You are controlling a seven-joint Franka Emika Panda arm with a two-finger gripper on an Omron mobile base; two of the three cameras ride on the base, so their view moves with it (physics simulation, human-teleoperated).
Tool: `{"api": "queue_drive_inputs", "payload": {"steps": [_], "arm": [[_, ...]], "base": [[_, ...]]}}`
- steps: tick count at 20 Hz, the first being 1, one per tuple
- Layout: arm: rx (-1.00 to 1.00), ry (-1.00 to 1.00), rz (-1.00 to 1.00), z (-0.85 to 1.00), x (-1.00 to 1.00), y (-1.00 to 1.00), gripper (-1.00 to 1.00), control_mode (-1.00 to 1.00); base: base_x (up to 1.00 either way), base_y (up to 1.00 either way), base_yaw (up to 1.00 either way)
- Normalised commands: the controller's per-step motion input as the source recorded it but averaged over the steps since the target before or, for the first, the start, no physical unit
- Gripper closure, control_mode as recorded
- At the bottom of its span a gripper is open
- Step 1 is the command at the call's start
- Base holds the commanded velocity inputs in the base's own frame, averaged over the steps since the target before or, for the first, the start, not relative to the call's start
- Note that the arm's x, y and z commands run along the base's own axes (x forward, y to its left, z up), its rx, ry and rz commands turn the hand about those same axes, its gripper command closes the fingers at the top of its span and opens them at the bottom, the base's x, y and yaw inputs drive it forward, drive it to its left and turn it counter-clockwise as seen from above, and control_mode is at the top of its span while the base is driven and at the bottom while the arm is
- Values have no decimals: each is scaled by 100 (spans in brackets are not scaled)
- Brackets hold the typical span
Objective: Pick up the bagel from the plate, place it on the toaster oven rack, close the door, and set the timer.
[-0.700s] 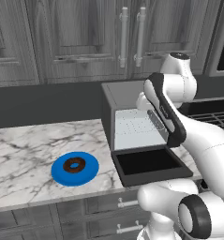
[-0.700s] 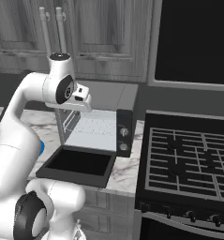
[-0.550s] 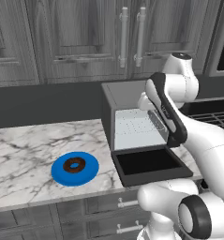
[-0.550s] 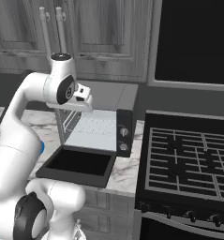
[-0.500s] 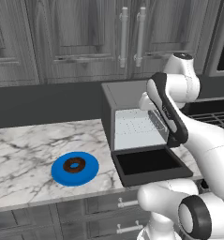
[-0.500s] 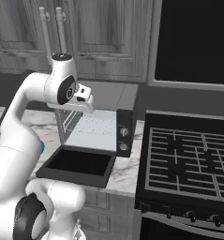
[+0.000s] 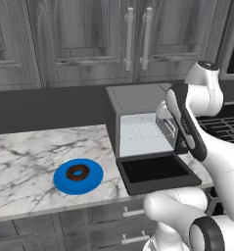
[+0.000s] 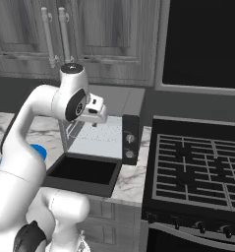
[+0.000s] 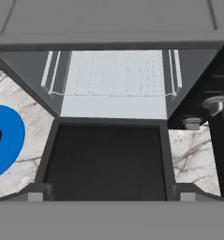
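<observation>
Small glossy dark brown ring bagel sits in the middle of the flat round bright blue plate on the white marble counter, left of the dark grey toaster oven, well apart from the arm. Oven's dark grey drop-down door with black glass lies fully open, flat toward the near side. Thin pale wire rack spans the light grey interior, bare. Two silver knobs on the oven's right front. White arm's two-finger gripper hangs above the open door in front of the oven mouth, jaws spread wide, holding nothing. Black gas stove with grates to the right. Grey wood-grain cabinets behind.
</observation>
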Motion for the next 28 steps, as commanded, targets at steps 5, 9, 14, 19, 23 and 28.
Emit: {"api": "queue_drive_inputs", "payload": {"steps": [5,9,14,19,23,28], "arm": [[-6,-7,0,-37,0,-8,-100,-100],[-2,-11,0,-60,0,0,-100,-100],[0,-13,0,-47,0,0,-100,-100],[1,-6,0,-14,2,0,-100,-100],[0,0,0,0,17,0,-100,-100],[0,0,0,0,33,0,-100,-100]], "base": [[0,0,0],[0,0,0],[0,0,0],[0,0,0],[0,0,0],[0,0,0]]}}
